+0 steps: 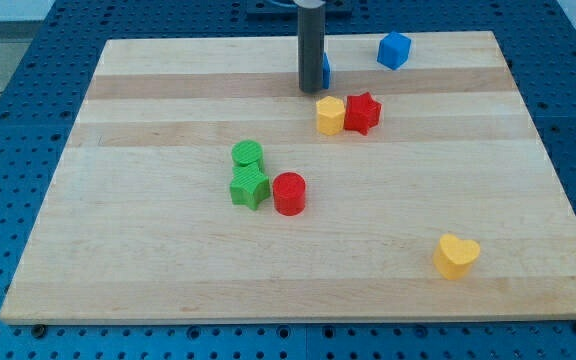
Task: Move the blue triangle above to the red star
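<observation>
The blue triangle (325,70) is mostly hidden behind my rod near the view's top; only a sliver shows on the rod's right side. My tip (312,91) touches or nearly touches its left side. The red star (363,113) lies below and to the right of the tip, touching a yellow hexagon (330,115) on its left.
A blue cube (394,50) sits at the view's top right. A green cylinder (248,154), a green star (250,186) and a red cylinder (289,193) cluster left of centre. A yellow heart (456,256) lies at the bottom right. The wooden board (118,250) has blue pegboard around it.
</observation>
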Controlling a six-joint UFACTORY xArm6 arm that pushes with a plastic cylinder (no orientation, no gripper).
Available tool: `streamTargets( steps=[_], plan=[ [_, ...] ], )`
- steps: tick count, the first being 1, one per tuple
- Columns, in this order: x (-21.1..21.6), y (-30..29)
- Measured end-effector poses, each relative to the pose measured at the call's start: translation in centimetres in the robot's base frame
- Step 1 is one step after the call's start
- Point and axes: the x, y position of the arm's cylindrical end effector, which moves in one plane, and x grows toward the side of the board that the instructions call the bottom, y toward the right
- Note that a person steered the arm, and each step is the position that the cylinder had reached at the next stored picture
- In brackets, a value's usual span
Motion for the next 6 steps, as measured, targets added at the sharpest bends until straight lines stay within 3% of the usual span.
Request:
streamTargets(
  steps=[4,6],
  plan=[
    [-5.3,-2.4],
    [-5.6,6.5]
  ],
)
